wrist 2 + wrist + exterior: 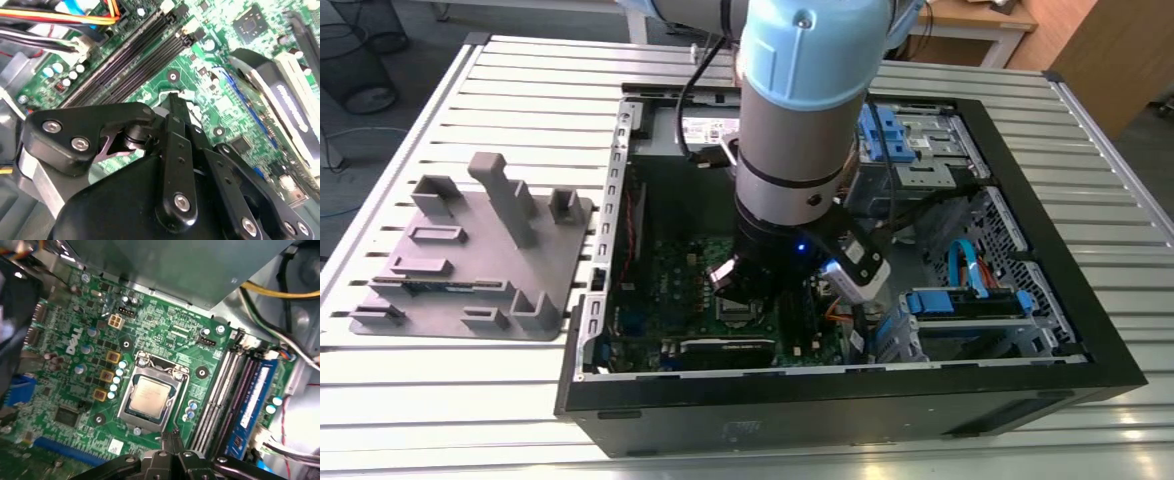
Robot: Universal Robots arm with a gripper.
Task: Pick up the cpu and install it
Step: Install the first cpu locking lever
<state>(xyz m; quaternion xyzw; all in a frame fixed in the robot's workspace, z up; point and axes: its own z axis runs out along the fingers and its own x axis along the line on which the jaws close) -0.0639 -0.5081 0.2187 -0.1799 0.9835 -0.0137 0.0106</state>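
claw (172, 440) shut above cpu (150, 394), seated in socket (131, 415)

Cpu (150, 396) seated, top unobstructed; memory slots (220, 395) flank socket (153, 399).

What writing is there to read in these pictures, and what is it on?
Green board: a white logo and tiny lettering, too small to read.
White label on the metal box: blurred, unreadable.
Chip: faint marks, unreadable.

Exterior view high above, wrist views close (sharing motherboard (165, 335))
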